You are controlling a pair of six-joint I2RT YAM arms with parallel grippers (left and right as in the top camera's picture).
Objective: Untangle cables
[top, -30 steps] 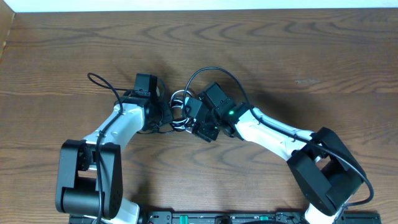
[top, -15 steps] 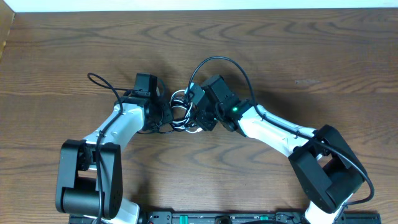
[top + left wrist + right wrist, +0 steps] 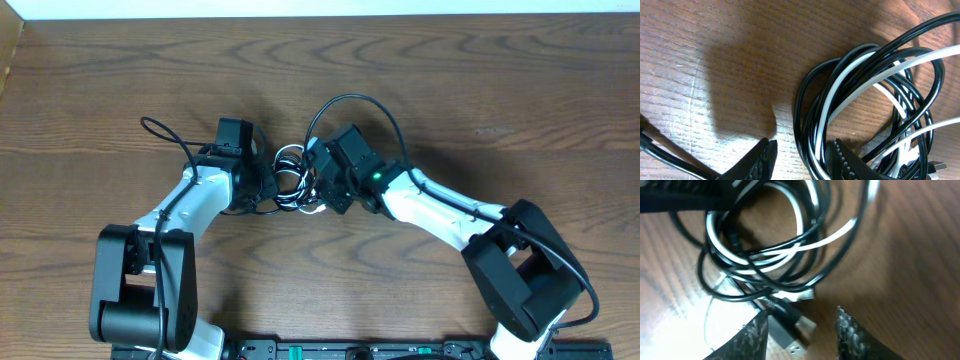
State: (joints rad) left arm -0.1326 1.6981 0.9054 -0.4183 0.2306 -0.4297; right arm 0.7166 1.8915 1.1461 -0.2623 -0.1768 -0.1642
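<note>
– Where the left arm (image 3: 195, 200) and right arm (image 3: 430, 205) meet on the table (image 3: 500, 80), the cables (image 3: 292, 176) lie in one knot. Overhead note: both sets of tips are buried among the loops, so neither pincer can be read from up there.
– Left wrist view?
– Close on the coil. The black cable (image 3: 801, 110) and white cable (image 3: 890, 71) are wound through each other, flat on the wood. The left gripper (image 3: 803, 144) is partly open. Strands of both colours run between its jaws, lying against one finger with a gap at the other. It's straddling them, not pinching, as far as I can tell.
– Right wrist?
– Blurred. Same coil, with a plug (image 3: 787, 332) poking out at its near edge. The right gripper (image 3: 801, 316) has its jaws apart. The plug sits between them, close by one finger, with nothing clamped.
– Step in hand?
– Taking hold, I'd judge. The coil is intact and no cord is free.
– Next move?
– The right gripper must close squarely on that plug, not on neighbouring strands. The left gripper should pin the bundle so the coil doesn't drag. Then a slow outward pull, feeding the plug back through the loops. A yank would likely tighten the knot.
</note>
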